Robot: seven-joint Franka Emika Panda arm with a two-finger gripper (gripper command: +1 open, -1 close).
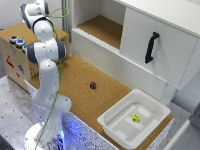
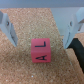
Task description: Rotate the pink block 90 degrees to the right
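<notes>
In the wrist view a pink cube [image 2: 41,50] with black letters on its faces lies on cork. My gripper [image 2: 39,45] is open, with one finger [image 2: 8,29] on each side of the cube and clear gaps between. In the exterior view a tiny dark purplish-pink block [image 1: 93,85] sits on the cork board [image 1: 75,80], far from the arm [image 1: 45,55]. The arm is folded up at the exterior view's left and its gripper does not show there. I cannot tell whether both views show the same cube.
A white tray [image 1: 116,131] at the exterior view's lower right holds a tiny yellow cube [image 1: 135,118]. A white cabinet [image 1: 155,45] with a black handle [image 1: 151,47] stands behind the board. A box [image 1: 15,62] stands at the exterior view's left.
</notes>
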